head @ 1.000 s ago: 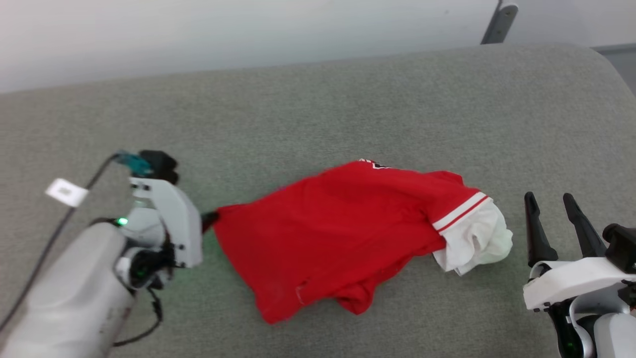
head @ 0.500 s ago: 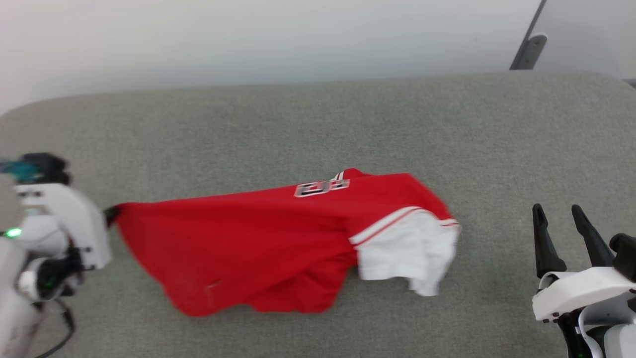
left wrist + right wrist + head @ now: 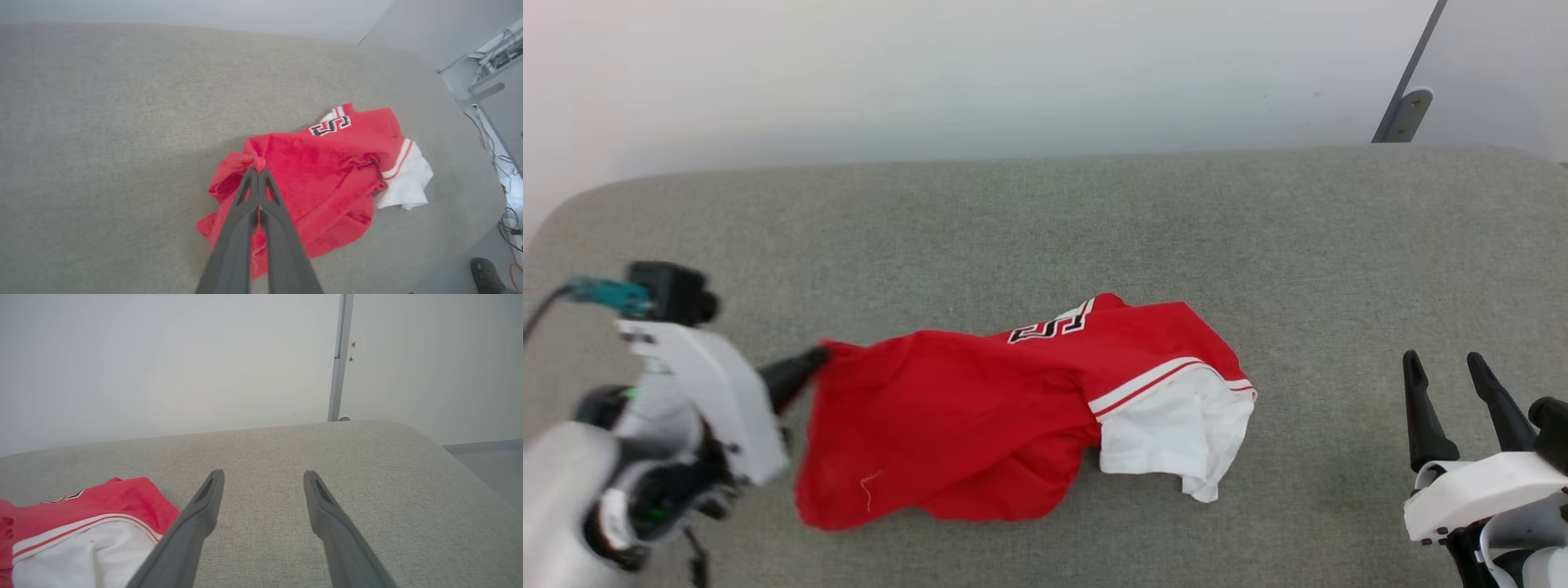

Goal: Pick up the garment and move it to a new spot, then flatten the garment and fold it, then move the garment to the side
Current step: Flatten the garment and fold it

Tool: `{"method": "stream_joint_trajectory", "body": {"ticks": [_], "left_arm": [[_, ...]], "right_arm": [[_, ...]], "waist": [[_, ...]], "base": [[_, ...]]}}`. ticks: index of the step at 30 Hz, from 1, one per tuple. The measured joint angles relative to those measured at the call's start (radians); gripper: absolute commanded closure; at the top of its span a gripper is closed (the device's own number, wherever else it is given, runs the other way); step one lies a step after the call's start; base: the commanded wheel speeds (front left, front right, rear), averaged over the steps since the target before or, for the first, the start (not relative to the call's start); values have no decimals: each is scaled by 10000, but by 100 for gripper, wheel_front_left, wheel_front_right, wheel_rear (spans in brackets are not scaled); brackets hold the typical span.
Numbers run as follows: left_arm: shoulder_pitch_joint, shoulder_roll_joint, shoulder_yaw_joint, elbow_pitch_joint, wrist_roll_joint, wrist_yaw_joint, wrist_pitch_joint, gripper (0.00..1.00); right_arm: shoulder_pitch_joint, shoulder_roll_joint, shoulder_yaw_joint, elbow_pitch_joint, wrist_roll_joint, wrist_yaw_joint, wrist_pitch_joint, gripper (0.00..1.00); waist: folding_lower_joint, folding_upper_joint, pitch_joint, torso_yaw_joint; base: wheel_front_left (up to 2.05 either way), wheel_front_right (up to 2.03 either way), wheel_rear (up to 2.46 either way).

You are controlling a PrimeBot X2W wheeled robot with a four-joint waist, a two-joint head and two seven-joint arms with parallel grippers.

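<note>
left pincer (image 3: 822,356): shut tight on the shirt, both dark fingers pressed together, red cloth bunched at the tips; pointing toward 2 o'clock in the head view.
grip spot: the 9 o'clock end of the shirt, where the cloth gathers into a small knot-like bunch right at the fingertips.
shirt (image 3: 947,416): red, crumpled, lying on the counter near the middle of the head view; spreads from the left pincer toward 3 o'clock, with loose folds along its 6 o'clock edge.
lettering (image 3: 1049,322): black-and-white block characters on the 12 o'clock edge of the shirt, only partly showing, not readable.
sleeve (image 3: 1176,433): white, wrinkled, at the 3 o'clock end of the shirt, resting on the counter; red-and-white stripe trim where it joins the red body.
right pincer (image 3: 1441,363): fingers spread wide, nothing between them; pointing to 12 o'clock, at about 4 o'clock from the shirt, apart from the sleeve and not touching it.
counter (image 3: 1045,220): grey woven cover, rounded corners at 10 and 2 o'clock in the head view.
wall (image 3: 931,73): pale, plain, beyond the counter at 12 o'clock.
grey strip (image 3: 338,355): upright on the wall, at 1 o'clock in the right wrist view.
</note>
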Motion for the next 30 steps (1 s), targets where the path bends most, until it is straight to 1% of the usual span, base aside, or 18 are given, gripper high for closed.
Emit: {"method": "stream_joint_trajectory", "body": {"ticks": [3,7,12,15,17,22,25,27,30], "left_arm": [[228,-136,-209,-1559,-140,382,341,100],[551,-274,-639,-3221,-167,719,690,100],[856,-685,-1442,-4479,6,903,1024,100],[943,-1011,-1900,-4629,290,846,988,100],[1035,-1340,-2257,-4669,366,782,966,100],[1127,-2021,-2993,-4249,769,485,786,100],[1127,-2278,-3312,-3802,995,366,711,100],[1125,-2405,-3570,-3492,1137,207,740,100],[1091,-2587,-3754,-3066,1325,46,671,100]], "right_arm": [[3,0,-12,-33,0,0,36,0],[15,17,-46,-117,2,0,52,0],[15,98,-61,-174,0,0,54,0],[2,161,-69,-232,-21,0,56,0],[-7,188,-88,-247,-29,0,79,0],[-103,228,-111,-224,-29,0,35,0],[-164,253,-100,-165,-29,0,21,0],[-204,263,-100,-148,-31,0,-2,0],[-212,286,-94,-96,-46,0,-10,0]], "waist": [[0,0,-18,-44],[0,0,34,-121],[0,0,203,-221],[0,0,338,-285],[0,0,430,-324],[0,0,645,-413],[0,0,738,-454],[0,0,777,-471],[0,0,815,-472]], "base": [[0,0,0],[0,0,0],[0,0,0],[0,0,0],[0,0,0],[0,0,0],[0,0,0],[0,0,0],[0,0,0]]}}
